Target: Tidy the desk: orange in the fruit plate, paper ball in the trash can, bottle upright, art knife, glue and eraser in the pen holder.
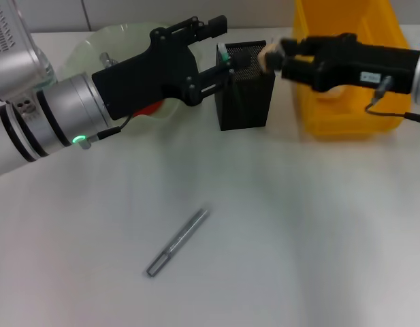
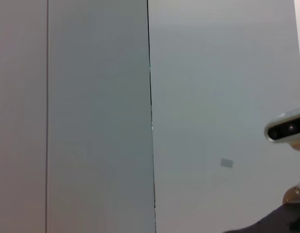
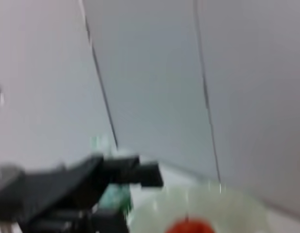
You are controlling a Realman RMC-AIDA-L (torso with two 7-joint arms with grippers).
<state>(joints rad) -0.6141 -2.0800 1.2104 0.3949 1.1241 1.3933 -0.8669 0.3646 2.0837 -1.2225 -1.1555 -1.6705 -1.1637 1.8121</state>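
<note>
Both grippers meet at the black mesh pen holder (image 1: pixel 246 85). The left gripper (image 1: pixel 227 65) is next to a green object (glue, apparently) at its rim; the right gripper (image 1: pixel 272 56) pinches a beige eraser (image 1: pixel 269 54) above it. The art knife (image 1: pixel 177 242) lies on the desk (image 1: pixel 298 231).

Left gripper (image 1: pixel 227 65) at pen holder (image 1: pixel 245 88) rim, on holder's left side. Right gripper (image 1: pixel 272 57) at same rim from right, small light object (image 1: pixel 267 54) at its tip, above holder's opening. Holder sits directly below and between both grippers. Trash can (image 1: pixel 346 102) behind and under right gripper, right of holder. Fruit plate (image 1: pixel 107 48) behind left gripper, orange (image 1: pixel 150 107) in it, under gripper body. Art knife (image 1: pixel 177 242) on desk (image 1: pixel 298 238), well in front of both grippers, nearer left one.
</note>
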